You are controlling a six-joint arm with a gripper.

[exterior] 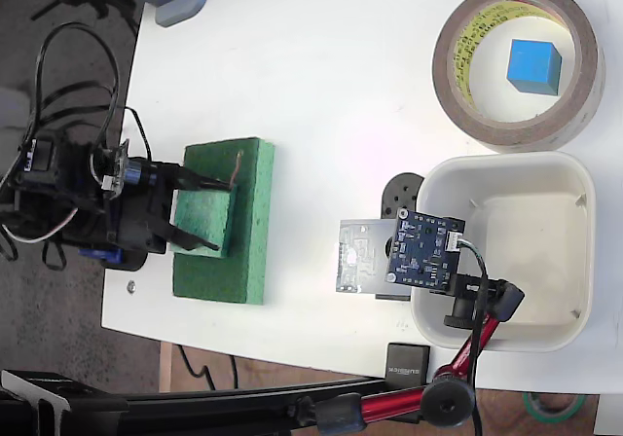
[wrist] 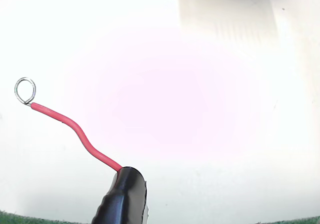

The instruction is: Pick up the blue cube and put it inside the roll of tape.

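A green foam block point(exterior: 226, 220) lies near the left edge of the white tabletop point(exterior: 321, 86), a smaller green slab resting on top of it. By the right edge sits a white rounded square tub point(exterior: 506, 246). A blue circuit board point(exterior: 424, 249) overlaps the tub's left rim, carried on a red-and-black stand arm point(exterior: 458, 368) rising from the bottom edge. A small grey plate point(exterior: 360, 256) lies just left of the board.

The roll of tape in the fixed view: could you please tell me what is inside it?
The blue cube sits inside the roll of tape on the white table. The patch of table under the cube is covered.
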